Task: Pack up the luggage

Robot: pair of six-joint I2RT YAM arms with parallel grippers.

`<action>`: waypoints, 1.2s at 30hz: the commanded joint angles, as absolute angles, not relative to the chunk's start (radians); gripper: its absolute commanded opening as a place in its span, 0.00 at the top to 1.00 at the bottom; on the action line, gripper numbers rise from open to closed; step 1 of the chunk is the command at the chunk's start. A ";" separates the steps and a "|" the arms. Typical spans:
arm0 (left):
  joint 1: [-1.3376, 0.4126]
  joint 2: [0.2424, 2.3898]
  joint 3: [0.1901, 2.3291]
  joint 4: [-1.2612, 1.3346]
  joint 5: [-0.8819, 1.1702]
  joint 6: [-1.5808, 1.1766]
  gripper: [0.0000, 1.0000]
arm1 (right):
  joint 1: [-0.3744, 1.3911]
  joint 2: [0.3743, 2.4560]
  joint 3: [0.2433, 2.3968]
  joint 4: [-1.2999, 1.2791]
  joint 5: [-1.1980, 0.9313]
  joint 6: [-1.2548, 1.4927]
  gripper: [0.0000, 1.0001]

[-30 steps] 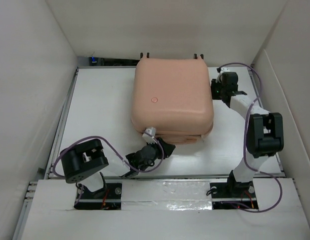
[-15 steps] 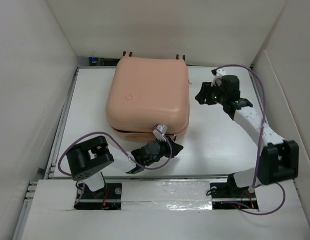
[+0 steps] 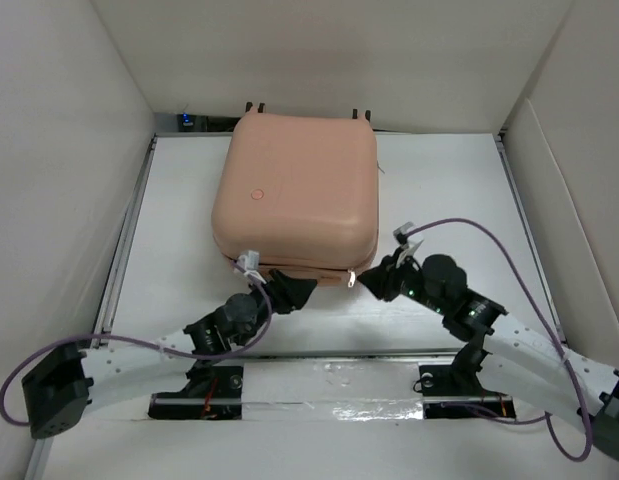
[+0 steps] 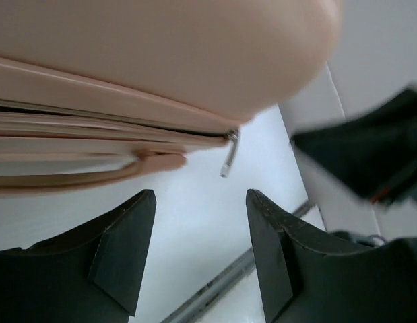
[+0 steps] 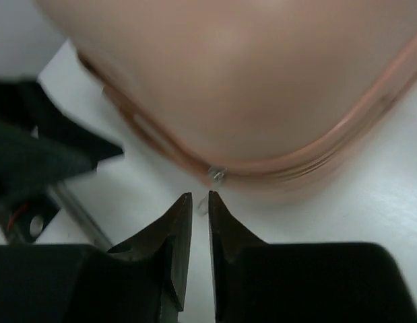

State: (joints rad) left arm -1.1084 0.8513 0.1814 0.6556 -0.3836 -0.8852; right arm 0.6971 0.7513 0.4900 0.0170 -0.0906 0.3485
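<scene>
The luggage (image 3: 297,190) lies flat on the table (image 3: 449,190) with its lid down, toward the far side and a little left of centre. With the shell shut like that, I judge the filling done, and what's left is the zip. The zip pull (image 5: 217,175) hangs at the near right corner of the shell. In my left wrist view a dark slit runs along the seam to the left of it, above the handle (image 4: 120,169). I take that stretch to be unzipped, though I can't be sure from here.

My left gripper (image 4: 200,202) sits low at the near edge, just beside the handle, its fingers spread wide with nothing between them. My right gripper (image 5: 199,196) points at the zip pull from just short of it. Its fingers are drawn in to a thin gap and hold nothing — it isn't on the pull yet.

To finish I'd have to pinch that small pull cleanly and run it along the seam, probably with the left gripper steadying the shell so it doesn't slide.
</scene>
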 commanded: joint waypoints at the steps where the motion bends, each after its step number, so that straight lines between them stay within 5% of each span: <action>1: -1.020 0.718 0.128 0.372 -0.439 -0.957 0.45 | 0.856 0.781 0.427 0.193 0.110 0.460 0.68; 2: -0.991 0.674 0.121 0.351 -0.410 -0.959 0.45 | 0.906 0.819 0.425 0.233 0.121 0.469 0.55; 7: -0.800 0.630 0.078 0.285 -0.240 -0.954 0.42 | 0.956 0.913 0.450 0.207 0.207 0.518 0.41; 14: -0.739 0.705 0.078 0.317 -0.181 -0.910 0.42 | 0.898 0.954 0.434 0.285 0.249 0.519 0.39; 26: -0.730 0.870 0.086 0.549 -0.149 -0.905 0.41 | 0.896 1.049 0.453 0.279 0.195 0.555 0.50; 36: -0.730 0.758 0.052 0.525 -0.170 -0.902 0.41 | 0.896 0.974 0.394 0.275 0.178 0.571 0.46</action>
